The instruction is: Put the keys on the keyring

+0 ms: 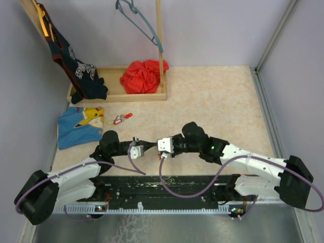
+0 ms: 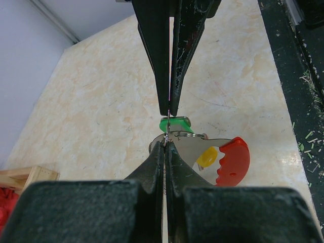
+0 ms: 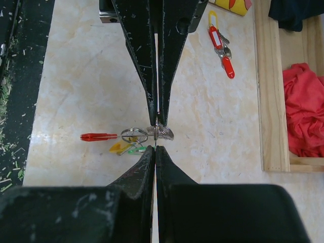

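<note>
Catching the keyring point(image 3: 161, 132) right between two sets of jaws, meeting tip to tip well away from the wooden tray point(image 1: 117, 97), on the side of the desk point(image 1: 217, 106) towards the arm bases. Pressing the jaws of the left gripper point(image 2: 164, 144) fully together, with only a thin silver wire of the keyring showing at their tips. Clamping the jaws of the right gripper point(image 3: 154, 148) just as tightly on the same silver loops from the opposite end, leaving no gap in either pair. Leaving the keys point(image 3: 120, 147) trailing from the keyring on its side away from the tray, a red head, a yellow one and a green one fanning out low over the desk, none of these heads sitting between the jaws. Not settling the question of the keys resting on the desk or hanging just clear of it. Leaving a second bunch point(image 3: 221, 46) with red tags and a yellow loop lying between the keyring and the tray, nearer the tray, well apart from both grippers. Also showing a blue cloth point(image 1: 76, 134) with a yellow cartoon print spread just beside one end of the tray, a dark shirt point(image 1: 83, 76) draping into the tray at that same end, and a crumpled red cloth point(image 1: 143, 76) sitting inside the tray at the other end
</note>
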{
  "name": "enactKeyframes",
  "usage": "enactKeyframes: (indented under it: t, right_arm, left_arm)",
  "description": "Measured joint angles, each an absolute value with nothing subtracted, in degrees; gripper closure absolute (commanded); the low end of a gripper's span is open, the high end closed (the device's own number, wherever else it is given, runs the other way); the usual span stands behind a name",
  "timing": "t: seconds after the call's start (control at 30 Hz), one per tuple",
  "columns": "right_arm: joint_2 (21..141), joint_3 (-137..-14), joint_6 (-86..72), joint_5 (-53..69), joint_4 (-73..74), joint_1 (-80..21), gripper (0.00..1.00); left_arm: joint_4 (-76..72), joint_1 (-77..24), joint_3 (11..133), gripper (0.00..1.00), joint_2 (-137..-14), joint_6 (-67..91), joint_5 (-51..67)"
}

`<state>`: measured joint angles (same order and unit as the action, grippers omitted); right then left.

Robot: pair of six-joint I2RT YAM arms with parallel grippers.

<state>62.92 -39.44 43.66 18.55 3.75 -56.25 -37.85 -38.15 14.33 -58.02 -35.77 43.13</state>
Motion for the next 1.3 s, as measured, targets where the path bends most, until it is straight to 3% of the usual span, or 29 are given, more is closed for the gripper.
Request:
enactKeyframes:
  t: [1.3]
  right_arm:
    - [62.85, -39.44, 42.33, 20.6, 2.76, -56.25, 1.0]
  left_arm:
    - [-37.98, -38.89, 14.57, 1.0, -58.02, -34.3, 42.87]
